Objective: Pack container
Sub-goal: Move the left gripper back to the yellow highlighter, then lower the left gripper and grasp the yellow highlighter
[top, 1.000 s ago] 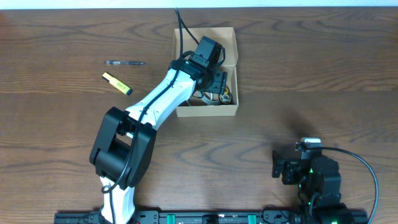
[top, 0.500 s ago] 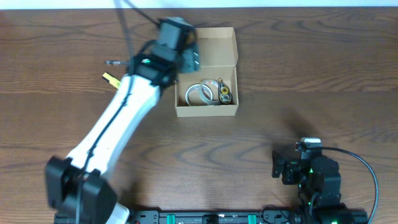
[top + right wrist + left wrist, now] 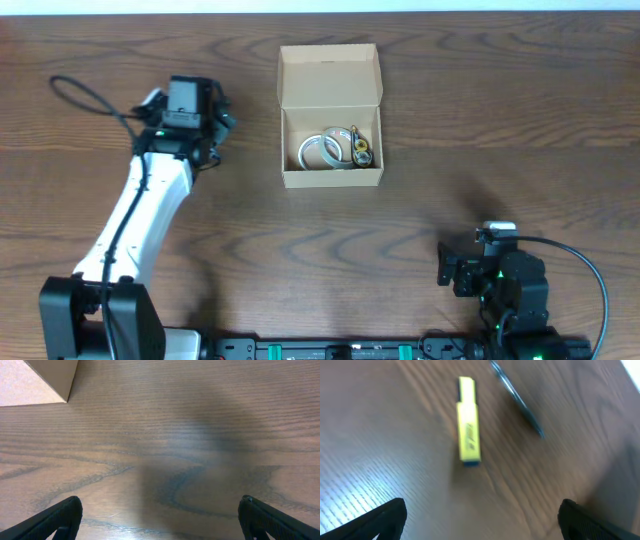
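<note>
Container (image 3: pixel 331 179), slightly wider than deep, opens upward, lid flap (image 3: pixel 330 75) laid back; left claw (image 3: pixel 480 517) and right claw (image 3: pixel 160 517) gape empty.

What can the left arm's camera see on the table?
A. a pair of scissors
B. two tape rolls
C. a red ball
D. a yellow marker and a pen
D: the left wrist view shows a yellow marker and a dark pen lying side by side on the table, just ahead of the open left gripper.
</note>
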